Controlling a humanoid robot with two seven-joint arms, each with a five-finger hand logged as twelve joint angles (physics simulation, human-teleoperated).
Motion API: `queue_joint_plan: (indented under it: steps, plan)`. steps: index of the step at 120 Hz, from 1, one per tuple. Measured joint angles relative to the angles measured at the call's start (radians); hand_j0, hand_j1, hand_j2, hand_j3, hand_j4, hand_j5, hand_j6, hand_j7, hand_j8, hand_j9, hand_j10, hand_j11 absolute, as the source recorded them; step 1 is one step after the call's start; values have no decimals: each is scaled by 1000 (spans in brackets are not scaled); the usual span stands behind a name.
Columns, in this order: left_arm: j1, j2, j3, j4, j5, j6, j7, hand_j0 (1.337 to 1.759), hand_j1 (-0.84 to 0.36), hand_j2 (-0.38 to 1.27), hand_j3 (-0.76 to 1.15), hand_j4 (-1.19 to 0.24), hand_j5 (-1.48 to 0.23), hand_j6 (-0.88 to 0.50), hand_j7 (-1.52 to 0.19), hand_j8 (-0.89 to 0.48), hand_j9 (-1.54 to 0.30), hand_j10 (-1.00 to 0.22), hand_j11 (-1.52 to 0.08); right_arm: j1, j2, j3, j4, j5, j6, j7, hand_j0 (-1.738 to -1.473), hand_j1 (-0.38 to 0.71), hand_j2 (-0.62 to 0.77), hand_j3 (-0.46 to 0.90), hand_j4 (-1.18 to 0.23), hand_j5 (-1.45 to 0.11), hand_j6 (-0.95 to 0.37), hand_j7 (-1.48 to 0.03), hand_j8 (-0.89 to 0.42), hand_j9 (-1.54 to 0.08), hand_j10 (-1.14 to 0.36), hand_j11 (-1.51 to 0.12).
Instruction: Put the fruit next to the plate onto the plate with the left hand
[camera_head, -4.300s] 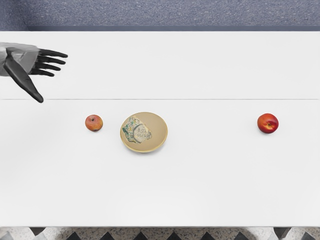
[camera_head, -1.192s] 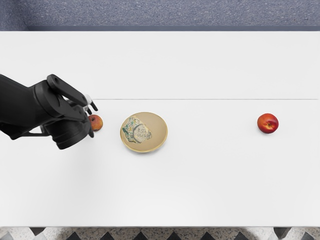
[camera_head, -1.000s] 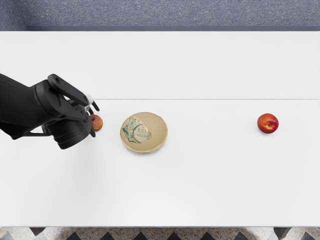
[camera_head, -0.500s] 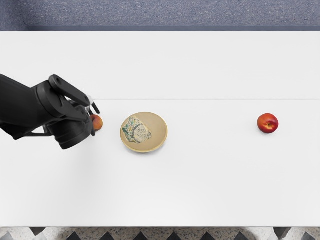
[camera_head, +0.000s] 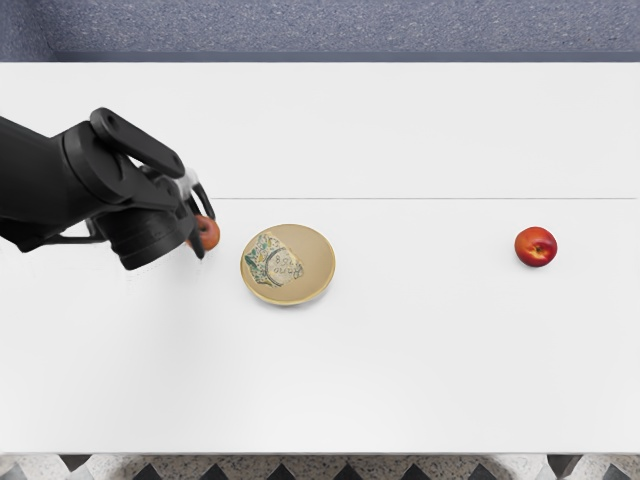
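The robot's black five-fingered left hand (camera_head: 155, 230) reaches in from the left edge on a thick black arm and sits just left of the plate. Its fingers (camera_head: 197, 243) are curled around a small round red-orange fruit (camera_head: 208, 231), clasping it; only the fruit's right side shows past the fingertips. From this slanted overhead angle it is not clear whether the fruit rests on the surface or is raised off it. The held fruit is close to the left rim of a shallow round tan ceramic plate (camera_head: 320, 252), not over it, with a narrow gap between them. The plate carries a green, blue and white patterned patch left of its centre. Far to the right of the plate lies a larger round red fruit with a yellow blush (camera_head: 536, 246), alone. All of this is on a plain white tabletop (camera_head: 400, 350), with a thin seam line running across it just behind the plate.
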Motion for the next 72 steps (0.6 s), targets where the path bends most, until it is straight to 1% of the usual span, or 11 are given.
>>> queue_joint_plan:
  steps: [3,6,13,25,36,48,65,66,68,69,72]
  plan:
    - [-11,0,0,-6,-6,-1,0,1654,-312,521,0,-777,-1134,-402,-1127,-487,-1119,-834,-1120,0,0,0,0,0,0,0,-1658,-349,0,0,0,0,-1,0,0,0,0,0]
    - [-21,0,1,-11,-12,-1,0,1654,-316,486,0,-784,-1141,-396,-1131,-481,-1123,-837,-1125,0,0,0,0,0,0,0,-1658,-349,0,0,0,0,-1,0,0,0,0,0]
    - [-41,0,1,-19,-25,-2,0,1654,-329,503,0,-798,-1155,-379,-1140,-464,-1130,-844,-1131,0,0,0,0,0,0,0,-1658,-349,0,0,0,0,-1,0,0,0,0,0]
    - [-51,0,-2,-26,-36,-8,0,1654,-346,497,0,-816,-1170,-365,-1150,-440,-1137,-852,-1138,0,0,0,0,0,0,0,-1658,-349,0,0,0,0,-1,0,-1,0,0,0]
    - [-79,0,-25,-26,-40,-35,-5,1654,-355,494,0,-828,-1175,-357,-1151,-459,-1142,-857,-1143,0,0,0,0,0,0,0,-1658,-349,0,0,-1,0,-1,0,-1,0,0,0]
    - [-95,0,-86,-20,-42,-59,-10,1655,-383,581,0,-836,-1178,-358,-1155,-460,-1145,-859,-1147,0,0,0,0,0,0,0,-1658,-349,0,0,-1,0,-1,0,-1,0,0,0]
    - [-85,0,-156,12,-39,-107,-13,1656,-434,652,0,-836,-1195,-345,-1160,-434,-1147,-862,-1150,0,0,0,0,0,0,0,-1658,-349,0,0,-1,0,-1,0,-1,0,0,0]
    - [-85,0,-159,13,-38,-108,-13,1656,-435,655,0,-839,-1188,-347,-1154,-481,-1148,-862,-1150,0,0,0,0,0,0,0,-1658,-349,0,0,-1,0,-1,0,-1,0,0,0]
    - [-85,0,-164,16,-37,-110,-14,1656,-429,663,0,-839,-1190,-341,-1154,-490,-1149,-861,-1152,0,0,0,0,0,0,0,-1658,-349,0,0,-1,0,-1,0,-1,0,0,0]
    - [-85,0,-167,17,-38,-110,-14,1655,-425,652,0,-846,-1176,-392,-1155,-493,-1150,-861,-1153,0,0,0,0,0,0,0,-1658,-349,0,0,-1,0,-1,0,-1,0,0,0]
    - [-83,0,-173,21,-37,-113,-14,1655,-421,696,0,-849,-1172,-388,-1154,-516,-1152,-860,-1155,0,0,0,0,0,0,0,-1658,-349,0,0,-1,0,-1,0,-1,0,0,0]
